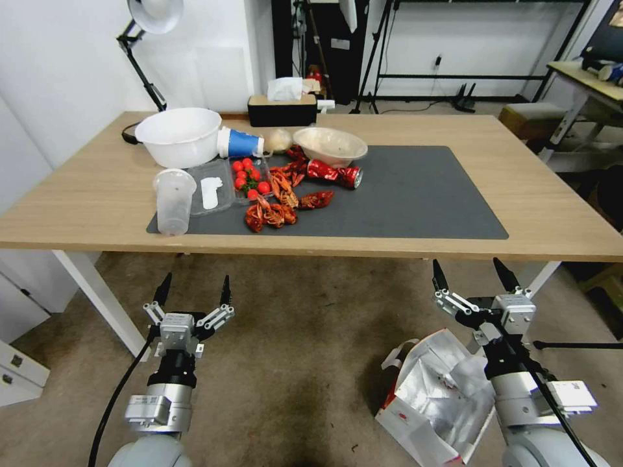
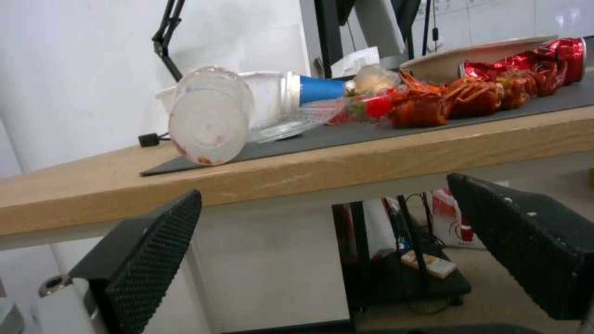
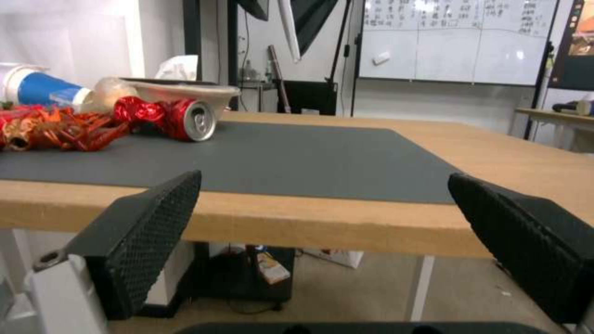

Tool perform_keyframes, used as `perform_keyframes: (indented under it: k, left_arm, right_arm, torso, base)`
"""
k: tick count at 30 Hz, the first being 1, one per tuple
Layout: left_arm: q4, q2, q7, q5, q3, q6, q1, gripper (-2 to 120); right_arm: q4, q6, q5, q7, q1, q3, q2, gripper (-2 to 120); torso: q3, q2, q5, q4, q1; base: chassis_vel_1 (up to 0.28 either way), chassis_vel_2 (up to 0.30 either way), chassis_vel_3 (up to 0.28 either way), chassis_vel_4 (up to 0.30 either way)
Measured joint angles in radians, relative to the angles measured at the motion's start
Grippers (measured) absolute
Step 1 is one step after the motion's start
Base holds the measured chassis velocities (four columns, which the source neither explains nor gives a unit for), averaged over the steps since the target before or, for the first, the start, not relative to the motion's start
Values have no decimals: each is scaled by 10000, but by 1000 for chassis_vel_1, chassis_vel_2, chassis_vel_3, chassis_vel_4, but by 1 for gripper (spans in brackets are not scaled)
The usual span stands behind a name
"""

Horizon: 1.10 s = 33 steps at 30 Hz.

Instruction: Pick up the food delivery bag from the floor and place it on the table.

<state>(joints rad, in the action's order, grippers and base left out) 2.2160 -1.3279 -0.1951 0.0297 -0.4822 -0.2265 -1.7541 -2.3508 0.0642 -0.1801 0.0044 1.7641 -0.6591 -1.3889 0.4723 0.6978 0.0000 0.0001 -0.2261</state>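
The food delivery bag (image 1: 428,389) lies on the floor (image 1: 305,363) at my lower right, mouth open, silver foil lining showing, with red trim and a white loop handle. My right gripper (image 1: 472,275) hangs open just above and beyond it, in front of the table's near edge, holding nothing. Its wrist view looks across the table (image 3: 526,157) between the open right gripper (image 3: 328,232) fingers. Over bare floor to the left, my left gripper (image 1: 195,285) is also open and empty, below the table (image 1: 97,194) edge. The left gripper (image 2: 334,241) shows spread under the table (image 2: 371,153) edge.
On the dark grey mat (image 1: 415,194) lie crayfish (image 1: 279,201), tomatoes (image 1: 250,176), a crushed red can (image 1: 334,173), bowls (image 1: 178,135) and a plastic cup (image 1: 174,201); a tissue box (image 1: 282,107) stands behind the mat. The mat's right half is bare. A small white bag with red print (image 2: 452,222) stands beyond the table.
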Motion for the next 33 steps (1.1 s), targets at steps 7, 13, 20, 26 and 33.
perform_keyframes:
  k: [7,13,20,26,33]
  left_arm:
    - [6,-19,54,-41,29,-34,-52,99]
    - [8,-29,86,-96,74,-105,-116,99]
    - [-34,-15,98,-247,161,-299,-268,99]
    - [11,11,120,-249,183,-311,-264,99]
    - [66,121,208,-224,185,-290,-234,99]
  right_arm:
    - [-1,-1,-2,5,3,-1,-44,100]
    - [-55,-21,-4,2,-18,16,-97,100]
    - [-59,-8,48,-13,-23,30,-208,100]
    - [-150,-22,58,-18,-25,22,-223,100]
    - [-221,-30,68,-38,-1,-2,-234,100]
  torso:
    - [-126,-211,0,0,87]
    - [-270,-451,0,0,184]
    - [-497,-832,0,0,336]
    - [-636,-1068,-1,0,430]
    - [-793,-1325,0,0,528]
  base:
    - [0,0,0,0]
    - [0,0,0,0]
    - [0,0,0,0]
    - [0,0,0,0]
    - [0,0,0,0]
